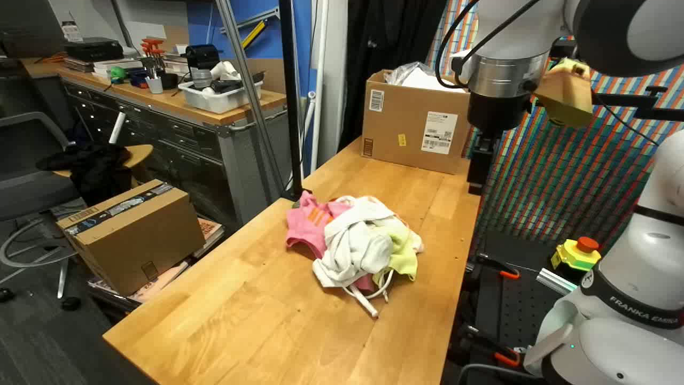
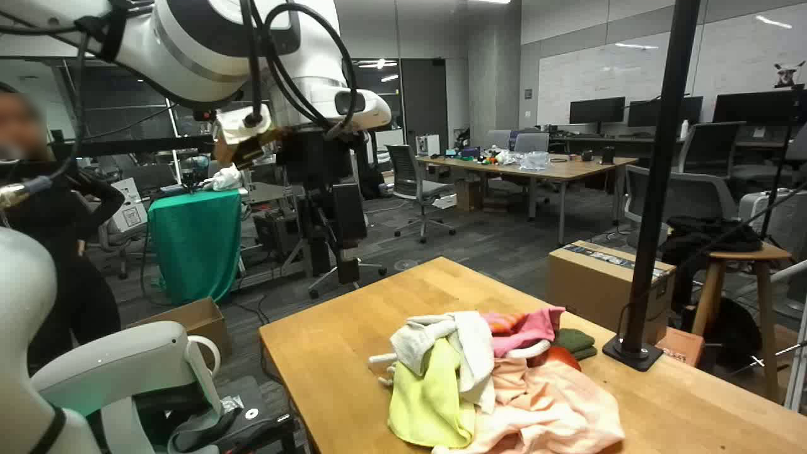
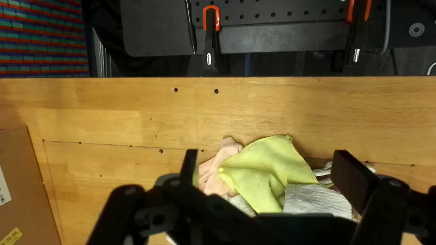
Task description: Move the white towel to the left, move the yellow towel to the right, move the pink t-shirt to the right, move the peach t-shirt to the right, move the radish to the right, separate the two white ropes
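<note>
Atop the table (image 1: 240, 315), white towel (image 1: 355, 247) is lying uppermost, overlapping yellow towel (image 2: 429, 397) | gripper (image 3: 266, 158) is hanging well apart, spread wide, holding nothing | likely step: taking white towel; pinching its top fold shallowly should be sparing the yellow beneath

The jaws stand wide apart over the worktop (image 3: 102, 122), framing the yellow towel (image 3: 269, 166). It overlaps the peach t-shirt (image 3: 214, 182) at left, while the white towel (image 3: 313, 199) laps over its lower right part — looped white rope (image 3: 322, 172) shows just beside, partly hidden behind a jaw. A cardboard box (image 3: 25, 190) sits at far left. Past the worktop's upper edge — black-and-orange clamps (image 3: 210, 39) and a perforated black plate (image 3: 282, 34).
</note>
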